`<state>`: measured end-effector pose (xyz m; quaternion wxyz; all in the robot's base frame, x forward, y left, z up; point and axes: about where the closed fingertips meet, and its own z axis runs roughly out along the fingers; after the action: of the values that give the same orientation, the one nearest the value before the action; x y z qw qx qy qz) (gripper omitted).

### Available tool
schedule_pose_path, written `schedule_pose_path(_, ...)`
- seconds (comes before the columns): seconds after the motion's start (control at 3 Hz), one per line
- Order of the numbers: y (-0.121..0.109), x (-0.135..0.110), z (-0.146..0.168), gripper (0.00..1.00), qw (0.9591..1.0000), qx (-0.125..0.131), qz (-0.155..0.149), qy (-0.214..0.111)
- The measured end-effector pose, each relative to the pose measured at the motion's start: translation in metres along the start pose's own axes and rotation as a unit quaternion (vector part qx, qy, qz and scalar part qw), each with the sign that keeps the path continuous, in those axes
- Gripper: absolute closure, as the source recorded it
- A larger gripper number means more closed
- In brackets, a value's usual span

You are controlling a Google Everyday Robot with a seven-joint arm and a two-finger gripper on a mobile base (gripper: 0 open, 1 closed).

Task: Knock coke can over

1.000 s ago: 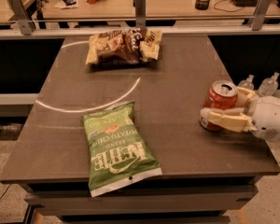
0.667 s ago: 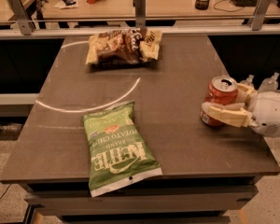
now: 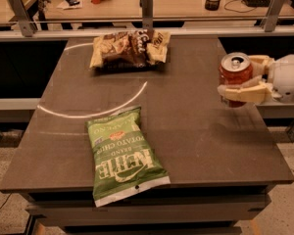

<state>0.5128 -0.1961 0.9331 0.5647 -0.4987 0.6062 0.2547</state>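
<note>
Jaws grip upright coke can [image 3: 235, 74] near right table [image 3: 196, 136] edge.

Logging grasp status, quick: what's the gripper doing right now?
Gripper: fingers closed on the coke can, one finger on each side, at the right side of the table.

Table [image 3: 196, 131] bears green bag [image 3: 123, 155], brown bag [image 3: 130, 49]; gripper [image 3: 237, 77] grips coke can [image 3: 234, 65] at right

Dim, warm; gripper [image 3: 236, 80] at right clasps coke can [image 3: 233, 70] (shadow beneath).
</note>
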Motion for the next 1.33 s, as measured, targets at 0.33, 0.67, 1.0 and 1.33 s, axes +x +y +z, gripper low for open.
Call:
schedule_pose_path(0.33,-0.016,-0.017,0.006,1.0,0.9934,-0.046,-0.064,0.083)
schedule_pose_path(0.67,-0.018,-0.02,0.019,1.0,0.9695,-0.091,-0.139,0.18)
schedule_pose_path(1.0,-0.012,-0.014,0.023,1.0,0.9336,-0.105,-0.214,0.267)
schedule_pose_path(1.33,-0.005,0.018,0.027,1.0,0.8909,-0.097,-0.273,0.35)
